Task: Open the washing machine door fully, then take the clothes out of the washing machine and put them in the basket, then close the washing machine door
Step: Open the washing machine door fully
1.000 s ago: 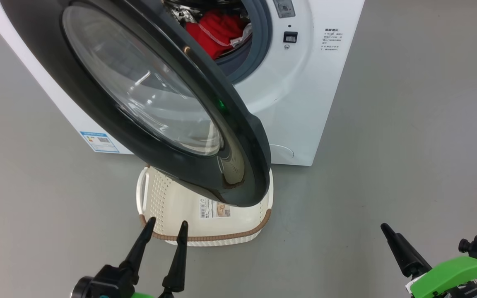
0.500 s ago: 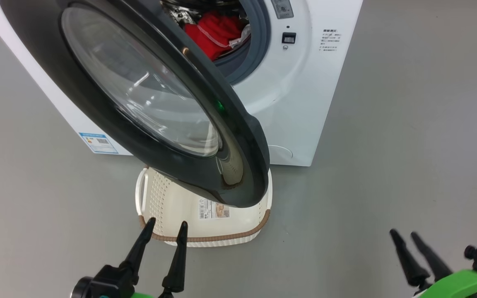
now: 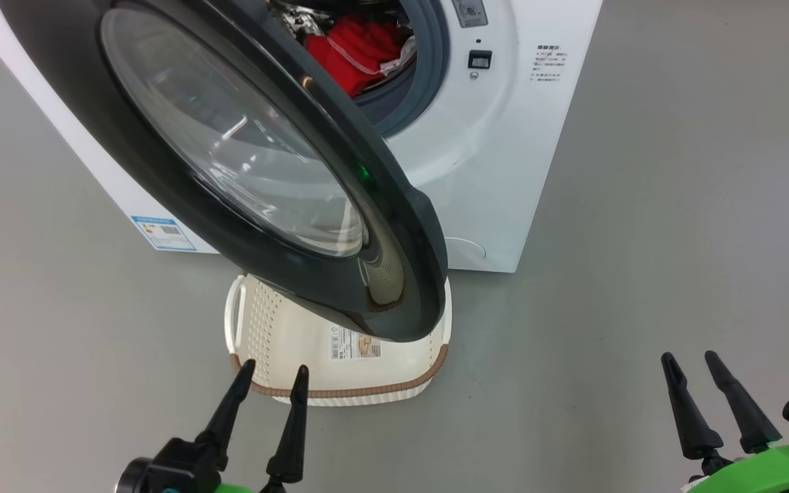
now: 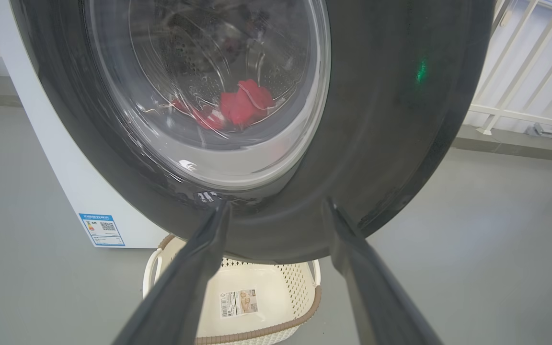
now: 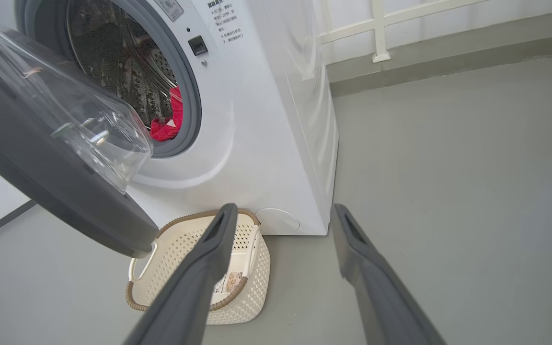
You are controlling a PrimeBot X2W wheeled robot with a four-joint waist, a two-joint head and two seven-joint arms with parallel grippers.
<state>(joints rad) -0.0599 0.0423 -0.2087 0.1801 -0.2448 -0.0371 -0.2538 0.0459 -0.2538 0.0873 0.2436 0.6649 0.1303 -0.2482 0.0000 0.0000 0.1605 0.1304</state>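
The washing machine [image 3: 497, 150] [image 5: 276, 124] stands white and boxy, with its door [image 3: 244, 157] [image 4: 391, 120] [image 5: 51, 163] swung partway out, black rim and bulging glass toward me. Red clothes [image 3: 357, 51] [image 5: 168, 124] lie in the steel drum, seen through the door glass as red clothes [image 4: 242, 103] in the left wrist view. Under the door sits the cream basket [image 3: 278, 329] [image 4: 257, 287] [image 5: 194, 249], empty apart from a sticker. My left gripper [image 3: 271, 370] [image 4: 276, 206] is open at the basket's near rim, below the door. My right gripper [image 3: 689, 356] [image 5: 281, 211] hangs open over bare floor at lower right.
Grey floor [image 3: 675, 239] spreads around the machine on both sides. A white railing [image 4: 525, 72] and a low wall ledge [image 5: 448, 52] run behind the machine. A blue label [image 3: 161, 233] sits low on the machine's front.
My right gripper has shifted right and turned so that both fingers show side by side. The left gripper, door and basket hold still.
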